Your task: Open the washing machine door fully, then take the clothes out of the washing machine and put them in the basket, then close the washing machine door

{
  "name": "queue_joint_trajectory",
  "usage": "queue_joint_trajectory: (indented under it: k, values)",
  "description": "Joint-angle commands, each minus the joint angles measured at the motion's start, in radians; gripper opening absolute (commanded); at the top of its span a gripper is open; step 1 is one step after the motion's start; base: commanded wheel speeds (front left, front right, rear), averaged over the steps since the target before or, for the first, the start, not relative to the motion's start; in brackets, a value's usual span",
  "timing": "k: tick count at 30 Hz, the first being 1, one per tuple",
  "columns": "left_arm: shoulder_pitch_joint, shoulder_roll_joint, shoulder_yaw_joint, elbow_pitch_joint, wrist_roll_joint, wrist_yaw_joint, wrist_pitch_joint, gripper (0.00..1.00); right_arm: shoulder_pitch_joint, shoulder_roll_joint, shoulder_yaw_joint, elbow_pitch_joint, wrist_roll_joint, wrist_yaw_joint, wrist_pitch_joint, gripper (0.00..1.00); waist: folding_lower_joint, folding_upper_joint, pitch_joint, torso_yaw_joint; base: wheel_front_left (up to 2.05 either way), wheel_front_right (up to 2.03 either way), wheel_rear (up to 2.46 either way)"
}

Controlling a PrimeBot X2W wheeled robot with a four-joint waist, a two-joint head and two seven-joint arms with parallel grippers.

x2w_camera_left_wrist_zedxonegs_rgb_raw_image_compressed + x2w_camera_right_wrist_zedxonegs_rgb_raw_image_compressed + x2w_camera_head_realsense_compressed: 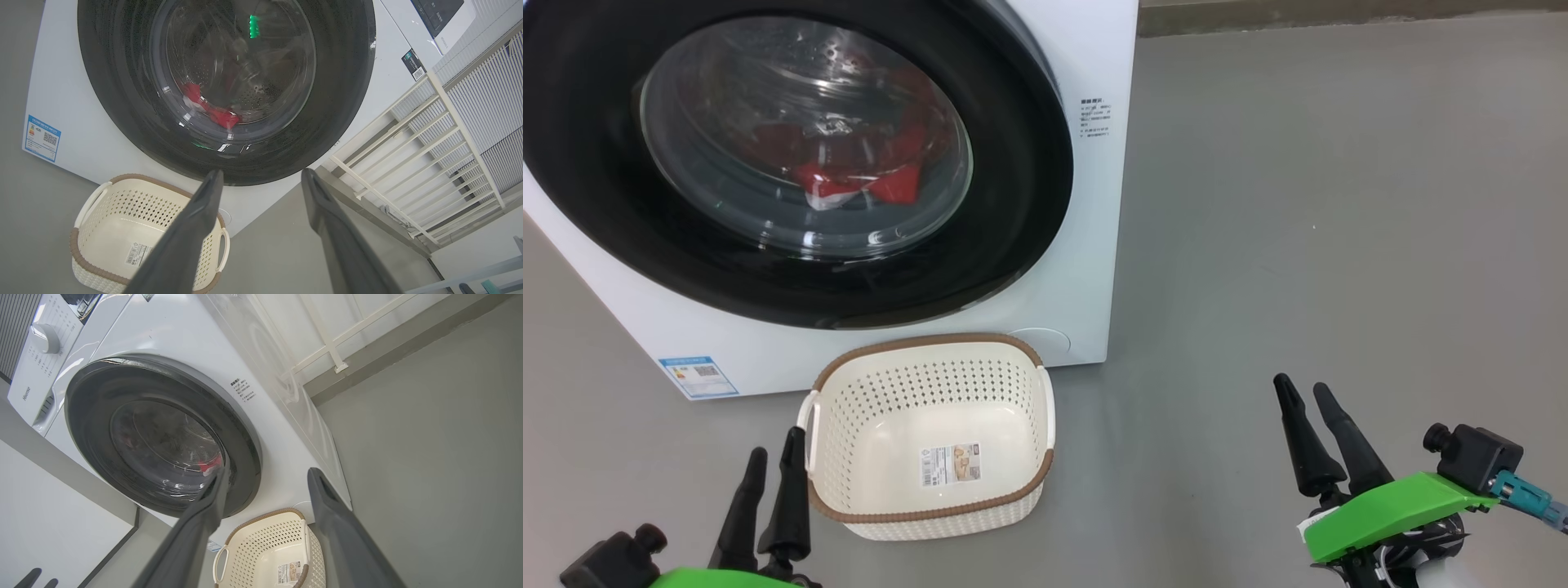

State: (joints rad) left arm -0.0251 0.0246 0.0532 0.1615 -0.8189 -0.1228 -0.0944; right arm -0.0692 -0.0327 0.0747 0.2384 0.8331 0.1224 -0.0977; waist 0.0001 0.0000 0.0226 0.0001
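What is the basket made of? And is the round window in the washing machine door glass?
The basket looks like moulded plastic: smooth, cream, faintly shiny, with neat punched holes; its brown woven-look rim is probably plastic too. The washing machine door has a window that seems glass: clear, with bright reflections, the red clothes visible behind it. Its black ring is glossy, likely plastic.

A white front-loading washing machine (1086, 245) stands on the grey floor (1339, 204). Its round washing machine door (1013, 204), a glossy black rim around a bulging clear window, is shut. Behind the glass, red and white clothes (858, 181) lie heaped low in the drum. An empty cream perforated basket (931, 343) with a brown rim sits upright on the floor, just in front of the machine, below the door.
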Motion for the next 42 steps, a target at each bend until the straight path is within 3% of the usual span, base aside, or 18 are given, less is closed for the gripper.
queue_joint_trajectory:
  k: [1,42]
  values:
    - [-0.045,0.018,0.02,-0.041,0.044,-0.005,-0.016,1.0,-0.054,-0.011,0.02,-0.038,-0.05,0.005,-0.016,1.0,-0.0001,0.0,0.001,0.0,0.0,0.0,0.0]
    - [-0.076,0.024,0.03,-0.116,0.536,-0.007,-0.137,1.0,-0.106,-0.016,0.097,-0.138,-0.51,0.008,-0.134,1.0,-0.0001,0.0,0.04,-0.007,0.0,0.0,0.0]
